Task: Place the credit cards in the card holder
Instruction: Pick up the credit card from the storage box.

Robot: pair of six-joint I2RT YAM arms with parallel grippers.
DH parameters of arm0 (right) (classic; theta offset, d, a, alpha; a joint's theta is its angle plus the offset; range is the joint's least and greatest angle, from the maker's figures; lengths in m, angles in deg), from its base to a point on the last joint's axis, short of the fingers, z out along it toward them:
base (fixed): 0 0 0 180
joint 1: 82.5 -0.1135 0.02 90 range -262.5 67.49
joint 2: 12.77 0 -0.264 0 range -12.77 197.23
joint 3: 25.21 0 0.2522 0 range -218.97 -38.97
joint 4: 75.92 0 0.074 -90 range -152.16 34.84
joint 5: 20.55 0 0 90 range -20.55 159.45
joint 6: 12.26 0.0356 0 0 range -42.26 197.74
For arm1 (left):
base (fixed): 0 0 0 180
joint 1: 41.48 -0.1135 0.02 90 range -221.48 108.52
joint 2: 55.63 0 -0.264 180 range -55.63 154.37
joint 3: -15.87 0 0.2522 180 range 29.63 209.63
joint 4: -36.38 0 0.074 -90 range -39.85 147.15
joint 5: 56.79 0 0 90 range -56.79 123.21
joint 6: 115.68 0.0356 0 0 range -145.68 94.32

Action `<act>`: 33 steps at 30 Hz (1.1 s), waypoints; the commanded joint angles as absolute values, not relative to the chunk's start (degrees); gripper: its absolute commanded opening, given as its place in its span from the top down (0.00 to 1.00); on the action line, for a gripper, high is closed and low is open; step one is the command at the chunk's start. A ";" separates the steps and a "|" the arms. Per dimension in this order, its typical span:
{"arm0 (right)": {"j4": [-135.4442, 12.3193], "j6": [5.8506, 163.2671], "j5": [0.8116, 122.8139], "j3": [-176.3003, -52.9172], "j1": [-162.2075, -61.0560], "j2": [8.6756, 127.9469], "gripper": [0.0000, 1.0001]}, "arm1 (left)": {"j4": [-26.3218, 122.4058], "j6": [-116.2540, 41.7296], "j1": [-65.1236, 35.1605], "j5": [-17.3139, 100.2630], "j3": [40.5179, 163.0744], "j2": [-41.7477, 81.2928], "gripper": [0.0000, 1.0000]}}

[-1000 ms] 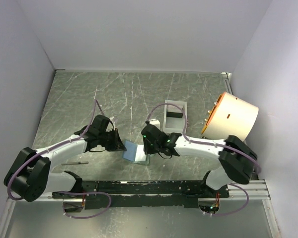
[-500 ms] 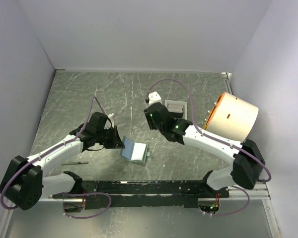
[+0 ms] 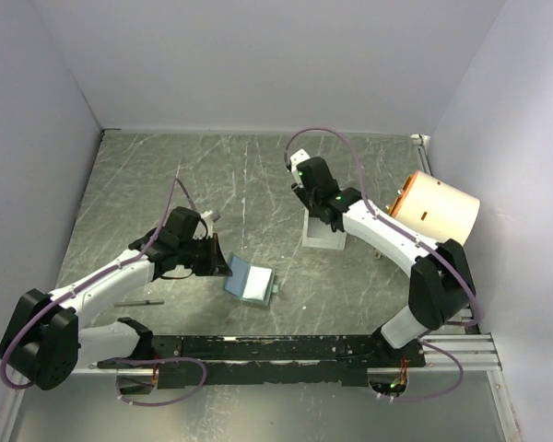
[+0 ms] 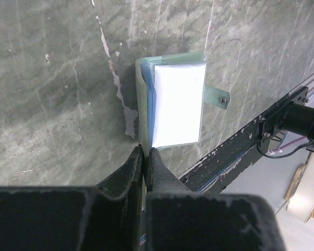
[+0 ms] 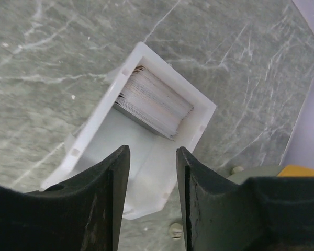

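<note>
The sage-green card holder (image 3: pixel 252 284) lies open on the table, pale inside face up (image 4: pixel 177 104), its snap tab (image 4: pixel 217 97) sticking out to one side. My left gripper (image 3: pixel 223 267) is shut on the edge of its raised left flap, which runs in between the fingertips (image 4: pixel 145 152). The credit cards (image 5: pixel 154 102) stand as a stack on edge in the far end of a white tray (image 5: pixel 89 130). My right gripper (image 5: pixel 153 151) hovers open over the tray's bare near half, nothing between its fingers. In the top view the right arm covers most of the tray (image 3: pixel 326 241).
A cream and orange drum (image 3: pixel 433 216) lies at the right wall, close to the right arm. A thin dark strip (image 3: pixel 138 303) lies on the table near the left arm. A black rail (image 3: pixel 286 348) runs along the near edge. Walls close off three sides.
The right arm has swung from the card holder back and to the right, over the white tray, its jaws opening wider. The left gripper kept its hold; the holder shifted slightly.
</note>
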State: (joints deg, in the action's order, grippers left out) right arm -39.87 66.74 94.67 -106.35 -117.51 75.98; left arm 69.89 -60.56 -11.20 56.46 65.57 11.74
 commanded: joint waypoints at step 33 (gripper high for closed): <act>-66.97 30.84 74.38 -86.62 -107.32 77.66 0.57 | 68.69 -60.27 -10.81 59.84 65.76 9.86 0.91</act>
State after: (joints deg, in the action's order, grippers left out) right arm -63.92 32.23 75.39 -86.96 -108.00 76.75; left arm 69.72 -60.58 -11.20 58.08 65.57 10.74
